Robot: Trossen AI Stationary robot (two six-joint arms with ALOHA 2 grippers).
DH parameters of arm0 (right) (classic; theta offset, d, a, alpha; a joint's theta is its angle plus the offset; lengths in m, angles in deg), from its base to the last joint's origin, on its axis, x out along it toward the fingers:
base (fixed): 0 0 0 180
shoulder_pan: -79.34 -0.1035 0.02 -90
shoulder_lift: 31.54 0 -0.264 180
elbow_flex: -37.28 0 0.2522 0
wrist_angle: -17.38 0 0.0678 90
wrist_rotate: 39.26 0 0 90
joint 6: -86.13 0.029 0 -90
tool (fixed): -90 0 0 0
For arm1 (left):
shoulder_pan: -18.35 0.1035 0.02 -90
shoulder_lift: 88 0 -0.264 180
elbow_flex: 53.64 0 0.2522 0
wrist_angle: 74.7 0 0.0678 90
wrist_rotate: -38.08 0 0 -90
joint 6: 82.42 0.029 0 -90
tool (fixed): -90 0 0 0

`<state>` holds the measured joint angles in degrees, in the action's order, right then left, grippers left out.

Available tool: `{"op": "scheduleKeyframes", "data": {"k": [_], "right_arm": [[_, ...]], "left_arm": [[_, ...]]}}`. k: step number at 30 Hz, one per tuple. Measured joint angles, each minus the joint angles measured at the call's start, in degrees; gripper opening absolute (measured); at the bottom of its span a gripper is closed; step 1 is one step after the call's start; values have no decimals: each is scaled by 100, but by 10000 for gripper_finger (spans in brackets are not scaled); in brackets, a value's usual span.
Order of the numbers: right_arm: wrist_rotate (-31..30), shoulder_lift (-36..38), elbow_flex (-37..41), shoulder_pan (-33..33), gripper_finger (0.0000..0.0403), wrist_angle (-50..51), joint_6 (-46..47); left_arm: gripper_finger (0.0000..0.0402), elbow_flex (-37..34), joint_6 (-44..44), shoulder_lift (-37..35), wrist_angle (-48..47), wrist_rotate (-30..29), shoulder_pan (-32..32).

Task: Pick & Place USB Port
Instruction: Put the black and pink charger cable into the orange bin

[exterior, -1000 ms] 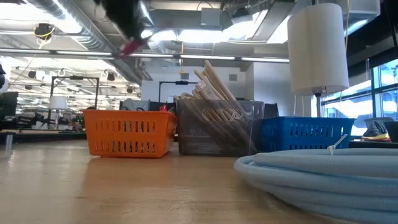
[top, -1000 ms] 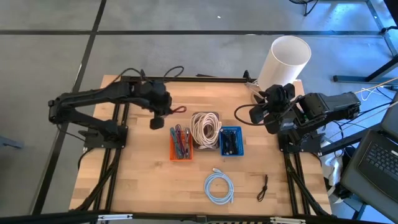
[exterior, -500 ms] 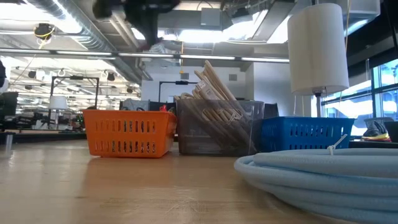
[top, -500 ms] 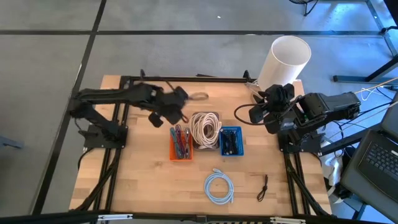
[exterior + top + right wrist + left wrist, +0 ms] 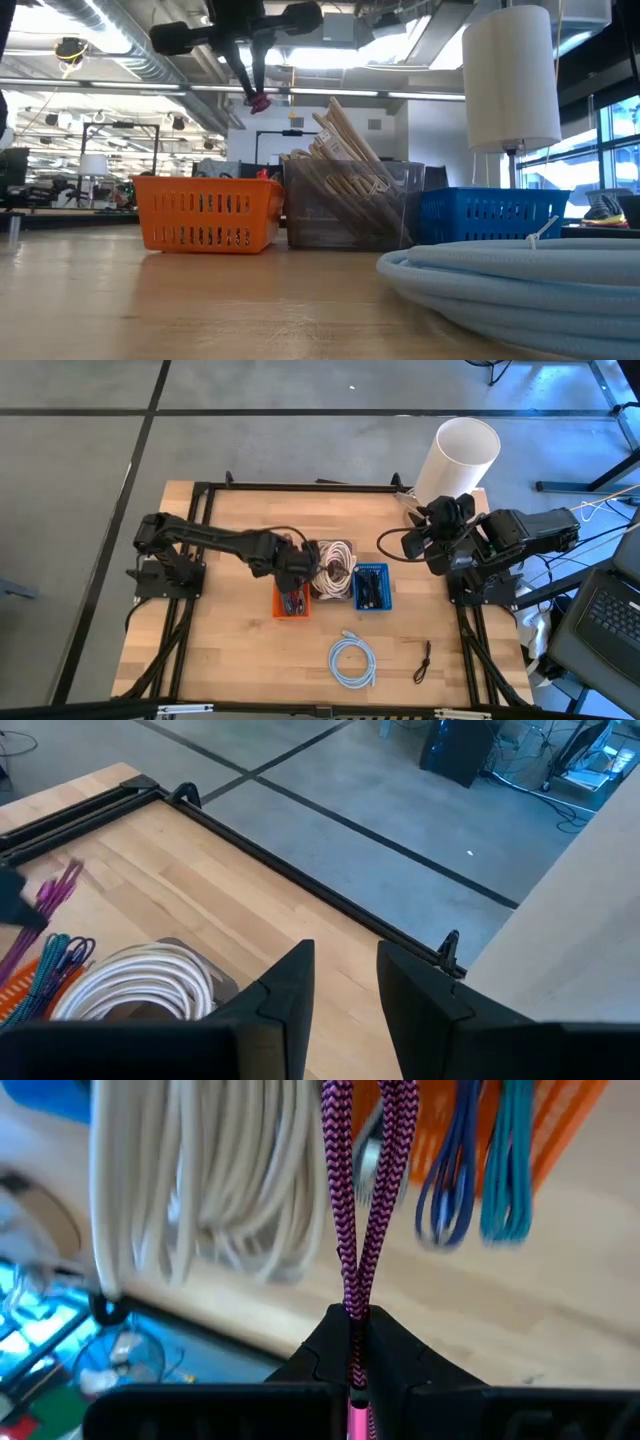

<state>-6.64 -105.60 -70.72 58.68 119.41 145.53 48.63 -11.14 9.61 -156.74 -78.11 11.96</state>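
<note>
Above orange basket (image 5: 291, 603), left gripper (image 5: 297, 563) pinching pink cable (image 5: 362, 1200)

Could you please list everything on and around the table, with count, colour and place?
Basket: one, orange, left of the row, holding coloured cables.
Bin: one, clear, middle of the row, holding coiled white cables.
Blue basket: one, right of the row.
Coiled cable: one, pale blue, near table edge.
Small cable: one, black, near right.
Tube: one, white, far right corner.
Braided cable: one, pink, in the left pincer.
Left pincer: shut on the braided cable, above the orange basket.
Right pincer: open, waiting at the right edge.
</note>
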Motion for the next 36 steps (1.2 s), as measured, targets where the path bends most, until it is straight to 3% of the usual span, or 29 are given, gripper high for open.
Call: {"op": "scheduleKeyframes", "data": {"k": [6, 15, 36], "right_arm": [[0, 0, 0, 0, 113, -13, -137], [-2, 0, 0, 0, 113, -11, -157], [-2, 0, 0, 1, 113, -23, -153]], "left_arm": [[7, -230, -241, 16, 347, 532, -278], [7, -854, -11, 19, 695, 583, -560], [9, -2164, 269, 27, 1998, 969, -545]]}}
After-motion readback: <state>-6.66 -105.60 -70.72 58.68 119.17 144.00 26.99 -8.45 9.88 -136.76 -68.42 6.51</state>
